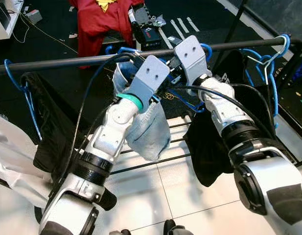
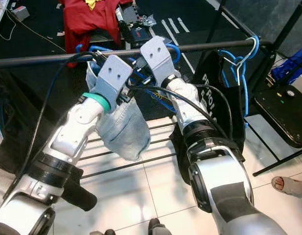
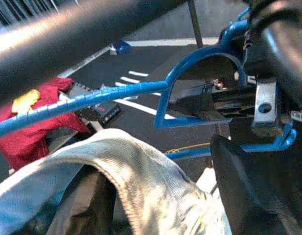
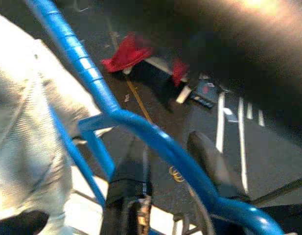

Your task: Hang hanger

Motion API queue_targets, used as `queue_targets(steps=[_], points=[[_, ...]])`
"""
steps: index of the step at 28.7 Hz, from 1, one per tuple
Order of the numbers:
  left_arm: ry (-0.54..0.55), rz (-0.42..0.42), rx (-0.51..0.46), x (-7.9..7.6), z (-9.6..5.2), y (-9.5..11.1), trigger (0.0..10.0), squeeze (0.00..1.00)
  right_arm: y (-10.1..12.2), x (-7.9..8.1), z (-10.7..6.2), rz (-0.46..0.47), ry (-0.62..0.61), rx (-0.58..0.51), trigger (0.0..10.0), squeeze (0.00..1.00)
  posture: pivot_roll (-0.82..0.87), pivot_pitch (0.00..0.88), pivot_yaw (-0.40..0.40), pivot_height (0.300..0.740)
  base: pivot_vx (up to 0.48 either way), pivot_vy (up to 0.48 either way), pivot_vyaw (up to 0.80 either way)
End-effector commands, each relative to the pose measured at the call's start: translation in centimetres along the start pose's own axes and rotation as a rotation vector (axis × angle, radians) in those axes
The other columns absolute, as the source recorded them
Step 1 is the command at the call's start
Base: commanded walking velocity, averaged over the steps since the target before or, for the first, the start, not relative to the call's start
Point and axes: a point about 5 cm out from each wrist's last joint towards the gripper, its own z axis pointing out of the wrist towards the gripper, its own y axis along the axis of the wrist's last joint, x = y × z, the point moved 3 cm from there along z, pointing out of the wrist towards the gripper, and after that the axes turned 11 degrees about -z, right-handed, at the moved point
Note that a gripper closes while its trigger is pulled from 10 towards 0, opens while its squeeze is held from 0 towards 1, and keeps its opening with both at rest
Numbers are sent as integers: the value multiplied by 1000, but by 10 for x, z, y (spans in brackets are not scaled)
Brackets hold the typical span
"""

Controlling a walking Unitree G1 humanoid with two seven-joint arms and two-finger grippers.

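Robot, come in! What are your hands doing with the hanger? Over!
Both hands up at the rail. Right hand around blue hanger, pale garment on it. Left hand beside it. Hangers crowd both rail ends.

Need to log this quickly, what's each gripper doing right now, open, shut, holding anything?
Left gripper: up at the rail, beside the blue hanger; fingers' state cannot be told.
Right gripper: open around the blue hanger.

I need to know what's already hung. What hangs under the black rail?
Under the black rail: blue hangers, dark garments, and a pale grey garment at both grippers. The grippers' fingertips are hidden.
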Motion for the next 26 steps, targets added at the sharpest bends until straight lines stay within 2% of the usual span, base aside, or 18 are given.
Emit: queue_targets(steps=[1,2,3,4,6,7,9,10,11,13,22,24,26], points=[[-23,21,-43,-6,-3,8,10000,0,-8,12,-1,19,46,8,10000,1000,-96,150,25,740,0,0,0],[-23,21,-43,-6,-3,8,10000,0,-8,12,-1,19,46,8,10000,1000,-96,150,25,740,0,0,0],[-32,20,-60,-6,-9,8,10000,0,-8,14,-4,23,48,-21,10000,1000,-97,154,24,740,0,0,0],[-43,4,-84,-7,-16,10,10000,0,-5,14,-7,40,30,-67,10000,0,-100,157,25,740,0,0,0],[-43,4,-84,-7,-16,10,10000,0,-5,14,-7,40,30,-67,10000,0,-100,157,25,740,0,0,0],[-48,-16,-101,-7,-21,11,10000,0,-1,13,-11,64,12,-117,10000,0,-102,159,26,740,0,0,0],[-48,-16,-101,-7,-21,11,10000,0,-1,13,-11,64,12,-117,10000,0,-102,159,26,740,0,0,0],[-49,-41,-112,-7,-27,11,10000,0,4,10,-16,93,-6,-168,10000,0,-103,162,30,740,0,0,0],[-49,-41,-112,-7,-27,11,10000,0,4,10,-16,93,-6,-168,10000,0,-103,162,30,740,0,0,0],[-41,-89,-119,-8,-37,10,10000,0,12,0,-22,128,-46,-222,10000,0,-112,163,35,740,0,0,0],[-42,-106,-129,-11,-33,14,10000,0,20,-11,-17,136,-76,-230,10000,0,-114,161,32,740,0,0,0],[-54,-102,-131,-13,-26,20,10000,0,17,-15,-7,210,-90,-171,10000,0,-108,160,26,740,0,0,0],[-61,-96,-129,-15,-22,22,10000,0,13,-14,-3,245,-93,-130,10000,0,-106,161,25,740,0,0,0]])
